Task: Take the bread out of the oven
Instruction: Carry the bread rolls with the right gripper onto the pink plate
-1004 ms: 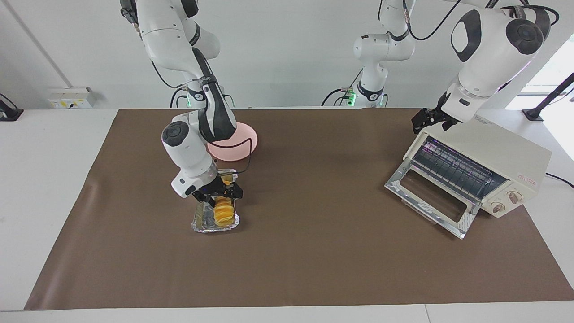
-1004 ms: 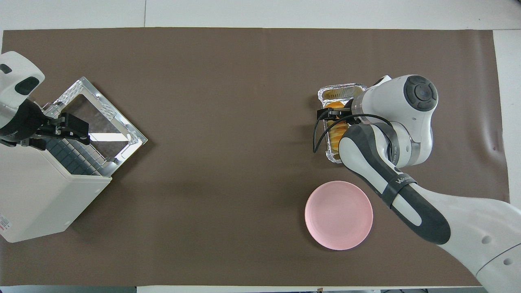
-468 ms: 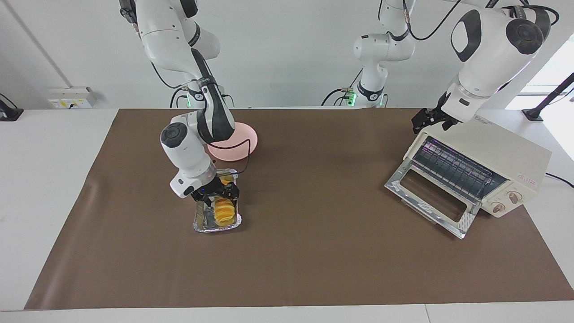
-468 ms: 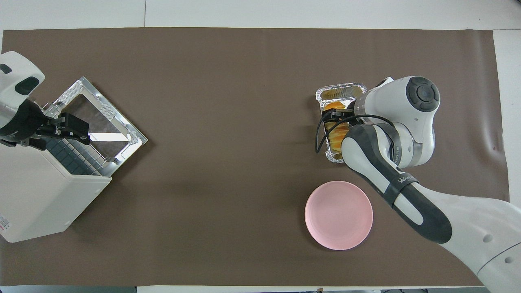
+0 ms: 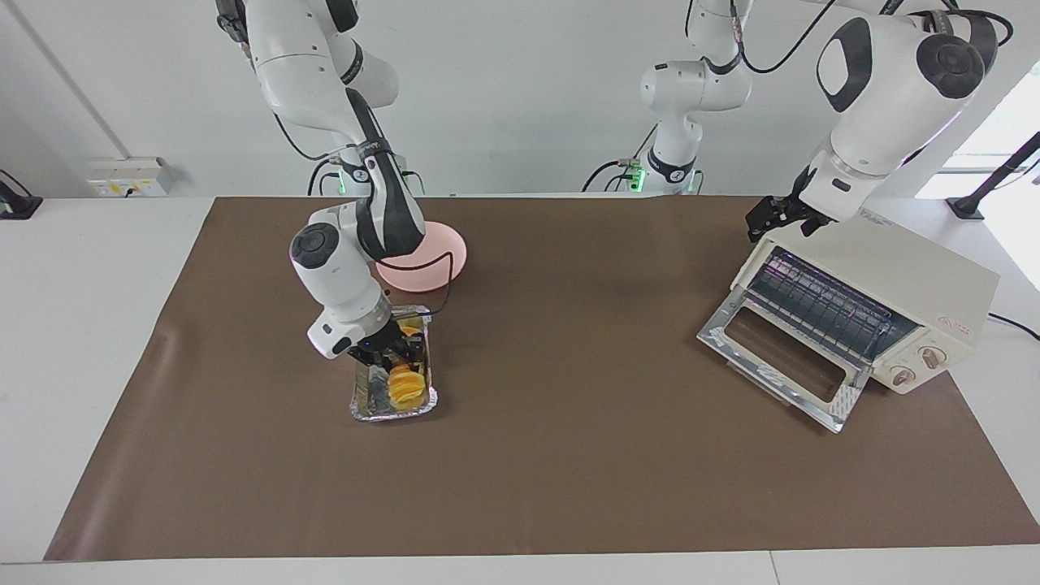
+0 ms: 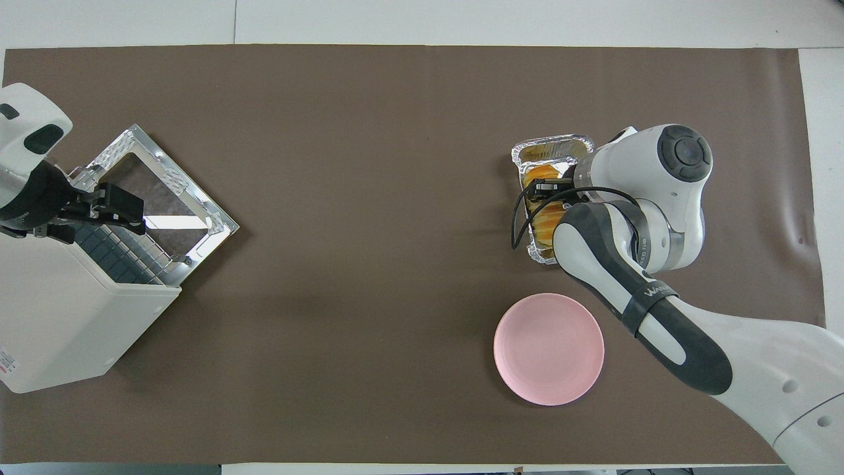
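The bread (image 5: 404, 385), a ridged golden-yellow loaf, lies in a crinkled foil tray (image 5: 366, 406) on the brown mat toward the right arm's end of the table. My right gripper (image 5: 396, 356) is down in the tray with its fingers drawn in against the loaf. From overhead the wrist covers part of the bread (image 6: 546, 221). The cream-white oven (image 5: 894, 284) stands toward the left arm's end, its chrome door (image 5: 780, 357) dropped open and its wire rack bare. My left gripper (image 5: 768, 218) hangs open at the oven's top front corner, holding nothing.
A pink plate (image 5: 422, 268) sits on the mat, nearer to the robots than the foil tray (image 6: 550, 146) and partly covered by the right arm. The brown mat (image 5: 569, 455) spans the table between tray and oven.
The right gripper's jaws, spread wide over the loaf before, have closed in on it. The tray shifted slightly. The left arm has not moved.
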`<state>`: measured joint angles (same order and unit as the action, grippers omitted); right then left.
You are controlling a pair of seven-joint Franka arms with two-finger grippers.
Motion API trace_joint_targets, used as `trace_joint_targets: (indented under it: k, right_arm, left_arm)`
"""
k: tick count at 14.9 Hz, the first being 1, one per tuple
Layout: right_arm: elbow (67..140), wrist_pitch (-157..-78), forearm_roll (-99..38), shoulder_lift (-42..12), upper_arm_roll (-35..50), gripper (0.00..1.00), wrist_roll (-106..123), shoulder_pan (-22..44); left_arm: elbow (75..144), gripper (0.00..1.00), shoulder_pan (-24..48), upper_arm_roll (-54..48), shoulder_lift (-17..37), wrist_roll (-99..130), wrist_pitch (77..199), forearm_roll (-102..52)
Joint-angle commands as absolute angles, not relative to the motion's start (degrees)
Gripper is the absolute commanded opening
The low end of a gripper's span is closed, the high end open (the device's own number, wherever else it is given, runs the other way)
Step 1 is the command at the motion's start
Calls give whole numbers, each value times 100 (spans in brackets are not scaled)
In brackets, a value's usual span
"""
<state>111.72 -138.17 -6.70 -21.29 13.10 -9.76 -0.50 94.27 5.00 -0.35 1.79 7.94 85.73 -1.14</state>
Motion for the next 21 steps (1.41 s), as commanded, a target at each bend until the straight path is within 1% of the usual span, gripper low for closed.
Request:
trace_joint_targets:
  k: [1, 3, 5, 8, 10, 11, 13, 16, 21]
  right_arm:
    - [11102, -13545, -580, -1969, 1362, 0, -984, -149]
    - [10707, -12941, -589, -1855, 1354, 0, -984, -149]
    - [10442, -12299, -589, -1549, 1345, 0, -1002, -167]
    - [10590, -11140, -589, -785, 1353, 0, -1055, -228]
    - [10923, -10400, -667, -371, 1362, 0, -1116, -202]
    - [11247, -10250, -720, -186, 1362, 0, -1177, -159]
    - [12055, -10423, -948, 192, 1371, 0, -1187, -62]
    - [12961, -11002, -975, 596, 1380, 0, -1187, 131]
    - [13947, -11881, -1037, 1028, 1380, 0, -1739, 825]
  left_arm:
    - [9615, 100, 483, -44, 9, 782, 8684, -17]
    - [9615, 100, 483, -44, 9, 782, 8684, -9]
    - [9615, 100, 483, -44, 9, 782, 8684, -9]
    - [9615, 100, 483, -44, 9, 782, 8684, -17]
    - [9615, 100, 483, -44, 9, 782, 8684, -9]
    - [9615, 100, 483, -44, 9, 782, 8684, -9]
    - [9615, 100, 483, -44, 9, 782, 8684, -9]
    - [9615, 100, 483, -44, 9, 782, 8684, -9]
    - [9615, 100, 483, -44, 9, 782, 8684, -17]
